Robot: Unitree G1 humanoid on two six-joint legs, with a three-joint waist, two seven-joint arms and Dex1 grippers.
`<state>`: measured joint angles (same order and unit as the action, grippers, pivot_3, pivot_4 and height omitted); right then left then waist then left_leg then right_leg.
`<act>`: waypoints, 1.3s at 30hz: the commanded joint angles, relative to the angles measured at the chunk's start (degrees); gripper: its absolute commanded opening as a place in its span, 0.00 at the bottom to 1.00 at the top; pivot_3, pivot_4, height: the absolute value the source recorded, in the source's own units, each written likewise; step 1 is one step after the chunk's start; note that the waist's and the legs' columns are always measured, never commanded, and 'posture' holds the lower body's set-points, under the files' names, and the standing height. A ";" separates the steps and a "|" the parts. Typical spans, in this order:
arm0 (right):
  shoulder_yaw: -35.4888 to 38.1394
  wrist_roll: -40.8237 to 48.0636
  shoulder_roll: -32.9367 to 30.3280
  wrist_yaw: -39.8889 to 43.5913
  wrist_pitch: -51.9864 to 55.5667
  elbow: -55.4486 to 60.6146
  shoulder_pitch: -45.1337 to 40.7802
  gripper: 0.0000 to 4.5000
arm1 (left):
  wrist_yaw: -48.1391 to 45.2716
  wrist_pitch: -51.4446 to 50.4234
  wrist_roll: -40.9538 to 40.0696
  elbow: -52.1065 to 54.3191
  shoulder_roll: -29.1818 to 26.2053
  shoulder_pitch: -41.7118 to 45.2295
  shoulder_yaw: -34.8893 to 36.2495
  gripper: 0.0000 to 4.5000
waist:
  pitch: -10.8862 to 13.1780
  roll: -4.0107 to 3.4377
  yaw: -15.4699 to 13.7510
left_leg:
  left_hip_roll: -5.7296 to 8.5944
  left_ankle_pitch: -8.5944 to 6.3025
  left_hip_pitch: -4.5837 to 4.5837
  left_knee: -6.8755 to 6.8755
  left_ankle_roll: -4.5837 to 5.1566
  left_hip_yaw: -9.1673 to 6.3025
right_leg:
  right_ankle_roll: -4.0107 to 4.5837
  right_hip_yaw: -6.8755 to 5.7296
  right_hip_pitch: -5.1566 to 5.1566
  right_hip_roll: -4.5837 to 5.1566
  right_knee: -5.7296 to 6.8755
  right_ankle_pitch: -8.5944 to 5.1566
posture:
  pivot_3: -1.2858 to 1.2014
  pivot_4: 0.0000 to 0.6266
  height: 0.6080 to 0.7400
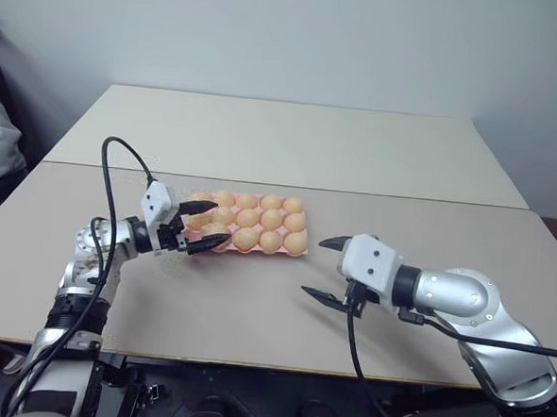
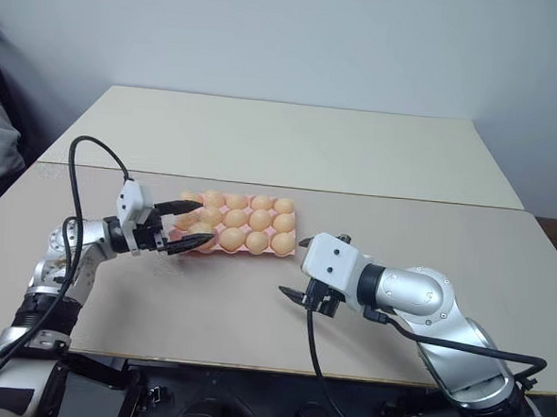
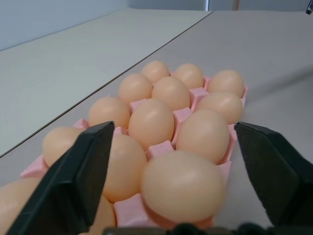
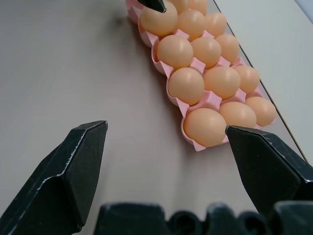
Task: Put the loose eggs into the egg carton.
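Left gripper (image 1: 205, 227) gapes empty around a front-row egg (image 3: 182, 186) seated in the egg carton (image 3: 161, 148), apparently releasing it; right gripper (image 1: 324, 268) waits open, empty.

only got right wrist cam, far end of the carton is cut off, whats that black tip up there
Observer: That is a finger of the left gripper. It is open, with one finger on each side of the pale orange oval egg at that end of the pink moulded egg carton.
Operator: is it gripping that egg
Observer: No. In the left wrist view the egg sits in its cup, with a gap to both black fingers.
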<state>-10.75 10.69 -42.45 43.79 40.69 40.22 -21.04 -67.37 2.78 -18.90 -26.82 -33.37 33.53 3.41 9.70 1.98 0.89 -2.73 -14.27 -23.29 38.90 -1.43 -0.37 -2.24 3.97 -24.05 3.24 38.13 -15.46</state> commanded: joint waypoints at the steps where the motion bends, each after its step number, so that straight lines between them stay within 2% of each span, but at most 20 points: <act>1: 0.58 0.05 0.02 -0.64 -0.40 1.49 -0.42 1.00 | -0.55 1.59 -0.40 0.23 0.02 1.76 0.98 1.00 | 0.00 0.00 0.13 | 0.00 0.00 0.01 0.00 0.00 0.00 | 0.00 0.00 0.00 0.00 0.01 0.00 | 0.52 0.24 1.00; 5: 0.67 0.08 -0.08 -0.83 -0.34 1.62 -0.25 1.00 | -0.48 0.41 -3.26 3.04 0.01 1.16 3.35 1.00 | 0.00 0.00 0.07 | 0.00 0.00 0.01 0.01 0.00 0.00 | 0.00 0.00 0.01 0.00 0.02 0.00 | 0.52 0.24 1.00; 9: 1.93 0.79 -0.73 -0.41 0.05 2.23 -0.08 1.00 | -1.42 -1.28 -4.71 7.80 -2.76 -2.92 5.18 1.00 | 0.00 0.00 0.30 | 0.00 0.00 0.00 0.00 0.00 -0.01 | 0.00 0.01 0.00 0.00 0.00 0.00 | 0.52 0.24 1.00; 13: 4.91 3.41 -1.41 0.71 0.32 2.65 -0.12 1.00 | -0.53 -3.09 -5.80 14.31 -6.98 -10.30 8.60 1.00 | 0.00 0.00 0.88 | -0.03 0.00 0.02 -0.01 0.00 -0.01 | 0.00 0.03 -0.01 0.00 0.03 0.00 | 0.52 0.24 1.00; 19: 11.25 12.44 -1.00 3.76 0.74 3.24 -1.60 1.00 | 3.60 -5.99 -7.12 20.60 -11.51 -21.96 17.07 1.00 | 0.00 0.00 0.82 | -0.06 0.00 0.03 -0.03 0.00 -0.01 | 0.00 0.01 0.01 0.01 0.00 0.00 | 0.52 0.24 1.00; 26: 12.41 16.13 -2.44 6.54 -1.46 1.00 -2.39 1.00 | 7.50 -6.39 -7.24 23.25 -13.10 -32.66 25.42 1.00 | 0.00 0.00 0.81 | -0.07 -0.01 0.07 -0.05 0.01 0.02 | 0.00 0.01 0.02 0.02 -0.01 0.00 | 0.52 0.24 1.00; 31: 10.60 14.97 -2.92 7.04 -3.07 -0.51 -2.91 1.00 | 10.86 -6.47 -6.78 23.99 -11.83 -34.26 26.26 1.00 | 0.00 0.00 0.12 | -0.06 -0.01 0.07 -0.05 0.01 0.02 | 0.00 0.00 0.02 0.02 -0.02 0.00 | 0.52 0.24 1.00; 35: 9.34 14.19 -3.17 6.78 -3.67 -0.92 -3.15 1.00 | 18.29 -7.11 -3.82 20.31 -10.30 -30.20 24.87 1.00 | 0.00 0.00 -0.09 | -0.06 -0.01 0.06 -0.06 0.01 0.03 | 0.00 -0.01 0.01 0.02 -0.02 0.00 | 0.52 0.24 1.00; 39: 8.32 12.92 -3.33 6.03 -3.51 -1.20 -3.36 1.00 | 21.06 -4.48 -1.20 14.01 -9.03 -23.87 22.09 1.00 | -0.01 0.01 -0.17 | -0.03 -0.01 0.07 -0.05 0.01 0.02 | 0.00 -0.02 0.04 0.03 -0.01 0.00 | 0.52 0.24 1.00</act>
<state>-2.45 24.17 -45.25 50.27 38.66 38.33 -23.74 -47.42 -3.48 -20.87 -11.61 -42.60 8.33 26.10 9.69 1.99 0.73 -2.75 -14.28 -23.23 38.85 -1.43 -0.36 -2.24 3.95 -24.02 3.27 38.12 -15.46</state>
